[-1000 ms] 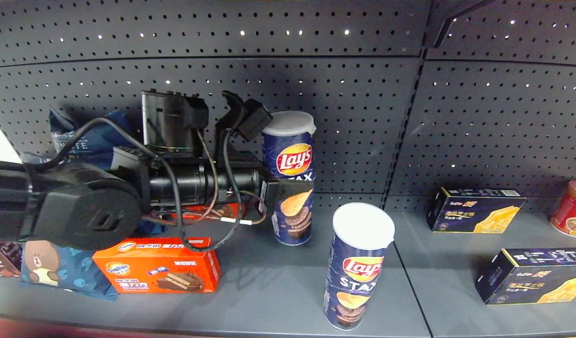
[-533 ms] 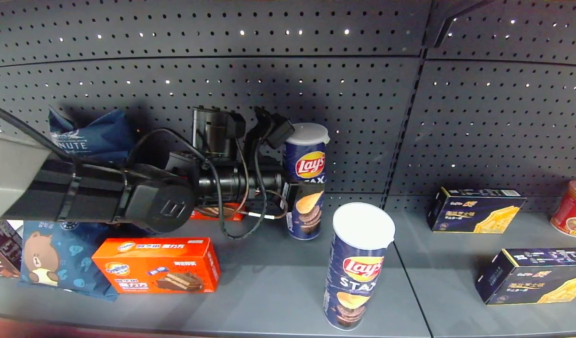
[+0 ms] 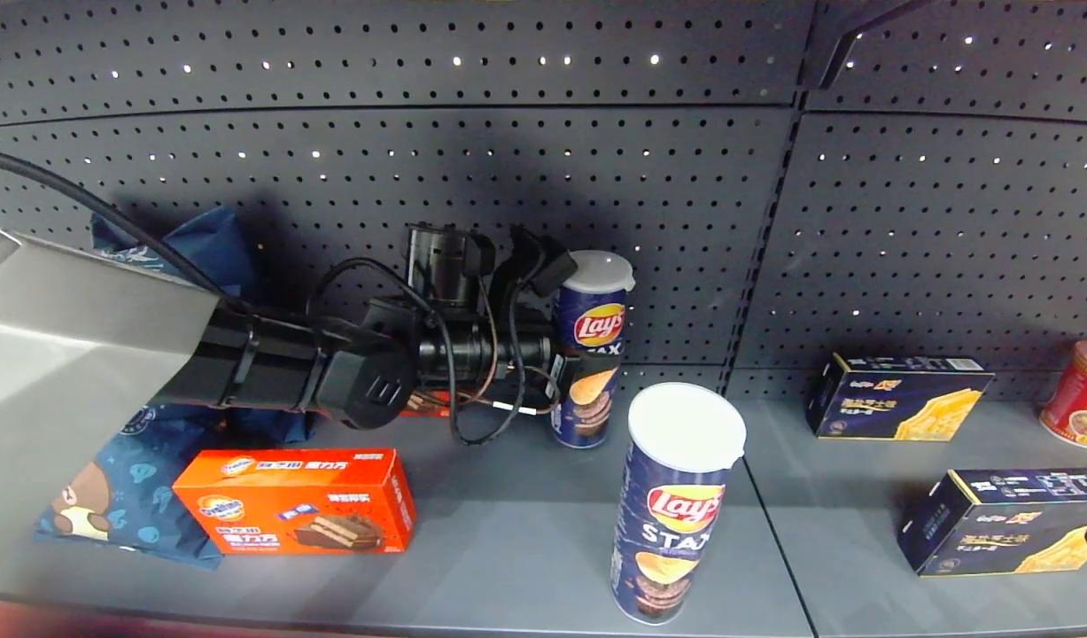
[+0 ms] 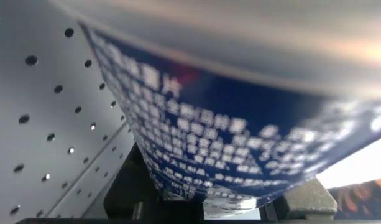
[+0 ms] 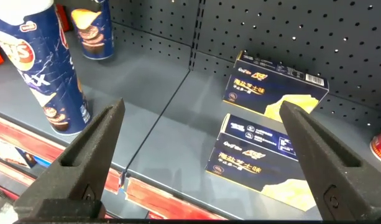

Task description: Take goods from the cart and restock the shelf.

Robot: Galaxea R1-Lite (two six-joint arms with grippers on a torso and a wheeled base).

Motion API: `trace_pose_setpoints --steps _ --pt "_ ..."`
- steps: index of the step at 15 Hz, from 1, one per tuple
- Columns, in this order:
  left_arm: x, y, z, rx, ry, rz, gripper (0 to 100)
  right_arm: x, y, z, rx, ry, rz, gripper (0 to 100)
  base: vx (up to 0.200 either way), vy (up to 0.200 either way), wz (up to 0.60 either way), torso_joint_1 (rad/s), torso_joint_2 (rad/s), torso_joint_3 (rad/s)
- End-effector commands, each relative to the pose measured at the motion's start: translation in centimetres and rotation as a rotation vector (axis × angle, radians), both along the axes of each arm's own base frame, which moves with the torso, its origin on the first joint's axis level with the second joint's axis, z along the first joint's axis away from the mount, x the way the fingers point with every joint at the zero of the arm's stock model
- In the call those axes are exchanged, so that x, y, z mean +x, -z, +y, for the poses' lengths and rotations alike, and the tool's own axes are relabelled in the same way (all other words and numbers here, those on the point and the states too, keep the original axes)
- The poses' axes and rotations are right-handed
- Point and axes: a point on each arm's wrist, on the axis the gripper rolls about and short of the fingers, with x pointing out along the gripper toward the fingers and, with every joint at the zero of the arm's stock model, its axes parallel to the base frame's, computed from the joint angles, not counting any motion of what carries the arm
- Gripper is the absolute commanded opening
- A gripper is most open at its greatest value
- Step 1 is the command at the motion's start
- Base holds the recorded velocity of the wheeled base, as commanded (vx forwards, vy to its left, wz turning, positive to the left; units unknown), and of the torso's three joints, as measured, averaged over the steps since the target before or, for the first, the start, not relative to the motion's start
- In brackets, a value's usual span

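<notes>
I count two tall blue cardboard chip cans: my left gripper (image 3: 568,365) pinches the rear can (image 3: 594,323), the front can (image 3: 676,505) stands free; right gripper (image 5: 202,106) jaws spread.

rear can (image 3: 593,330) behind front can (image 3: 676,505), boxes (image 3: 897,409) right

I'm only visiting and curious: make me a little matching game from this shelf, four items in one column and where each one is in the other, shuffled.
Items:
1. rear chip can
2. front chip can
3. orange box
4. red cup

Places:
A. lying flat on the left part of the shelf
B. at the shelf's far right
C. clamped in the left gripper, close to the pegboard wall
D. standing free near the shelf's front edge

Pairs: 1-C, 2-D, 3-A, 4-B
</notes>
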Motion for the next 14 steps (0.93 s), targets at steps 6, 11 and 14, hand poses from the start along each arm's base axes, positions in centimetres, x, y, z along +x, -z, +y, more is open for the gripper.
trace_pose_setpoints --steps 6,11,14 --pt "0.7 1.3 -1.0 0.007 0.014 0.013 0 0.1 0.4 0.1 -0.012 -0.002 0.013 100 0.0 0.0 0.0 0.0 0.0 0.0" --pt "1.3 2.5 -1.6 -0.004 0.018 -0.004 0 0.1 0.4 0.1 -0.011 -0.002 0.012 100 0.0 0.0 0.0 0.0 0.0 0.0" --pt "1.2 2.9 -2.0 -0.002 0.026 0.006 0 0.1 0.4 0.1 -0.004 -0.002 0.015 100 0.0 0.0 0.0 0.0 0.0 0.0"
